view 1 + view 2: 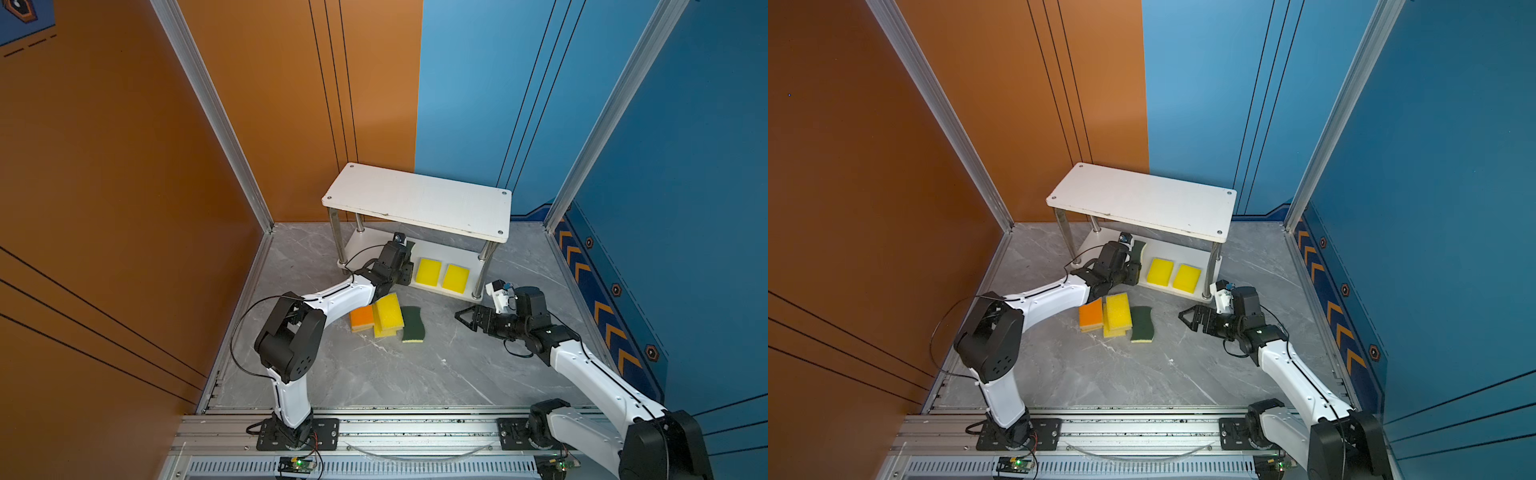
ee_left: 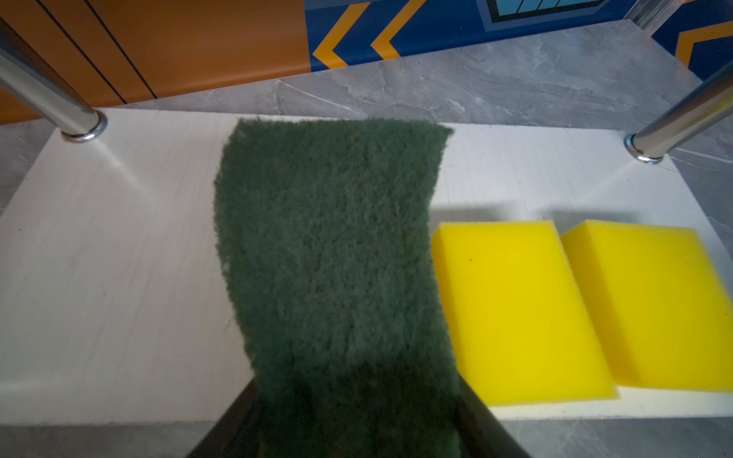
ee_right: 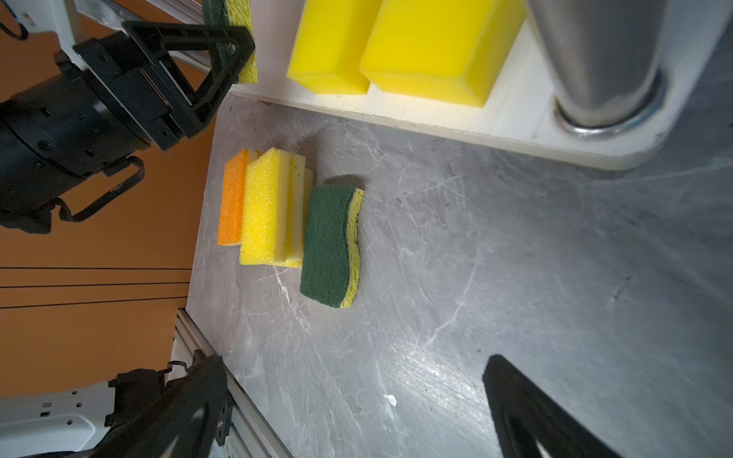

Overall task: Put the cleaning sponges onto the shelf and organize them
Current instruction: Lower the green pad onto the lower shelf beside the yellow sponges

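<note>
A green scouring pad (image 2: 333, 253) is held pinched between the part-open fingers (image 3: 234, 47) of the left gripper (image 1: 1133, 266), green face up, over the lower board (image 2: 119, 257) of the shelf (image 1: 419, 199); whether it touches the board cannot be told. Just beside those fingers two yellow sponges (image 2: 515, 313) are laid side by side, presumably so a row is continued. The right gripper (image 1: 465, 318) is kept fully released, nothing between its fingers (image 3: 527, 408), near the counter (image 1: 415, 374). Ahead of them a second scouring pad (image 3: 331, 246), stacked yellow sponges (image 3: 265, 210) and an orange-topped sponge (image 3: 232, 198) are left touching, awaiting shelving. The upper board is bare.
</note>
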Tool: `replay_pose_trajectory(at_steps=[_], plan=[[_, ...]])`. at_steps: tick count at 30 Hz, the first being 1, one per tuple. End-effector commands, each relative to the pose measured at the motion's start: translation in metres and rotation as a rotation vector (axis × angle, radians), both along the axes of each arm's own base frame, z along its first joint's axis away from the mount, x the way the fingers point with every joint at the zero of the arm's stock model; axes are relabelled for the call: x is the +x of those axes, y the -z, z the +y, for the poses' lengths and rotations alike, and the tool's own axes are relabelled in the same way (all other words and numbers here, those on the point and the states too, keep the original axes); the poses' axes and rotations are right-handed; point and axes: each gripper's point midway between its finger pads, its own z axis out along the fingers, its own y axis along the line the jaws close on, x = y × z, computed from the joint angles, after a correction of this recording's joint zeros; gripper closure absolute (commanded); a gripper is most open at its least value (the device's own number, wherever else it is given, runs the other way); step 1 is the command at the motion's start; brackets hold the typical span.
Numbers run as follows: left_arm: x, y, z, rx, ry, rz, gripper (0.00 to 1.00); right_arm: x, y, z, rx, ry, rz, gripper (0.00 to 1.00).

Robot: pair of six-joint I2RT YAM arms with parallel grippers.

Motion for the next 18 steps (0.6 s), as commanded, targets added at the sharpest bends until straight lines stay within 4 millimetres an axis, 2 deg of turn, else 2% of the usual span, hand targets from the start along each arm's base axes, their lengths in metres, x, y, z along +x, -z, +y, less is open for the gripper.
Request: replay_pose_trajectory(at_steps=[1,18], plan=[[0.007,0.001,-0.002,0.002,0.015,0.007,0.39,0.001,0.002,-0.001,-0.001,0.011,0.007,0.00],[0.010,0.015,0.000,0.013,0.026,0.023,0.38,0.002,0.006,-0.003,-0.007,0.019,0.013,0.00]])
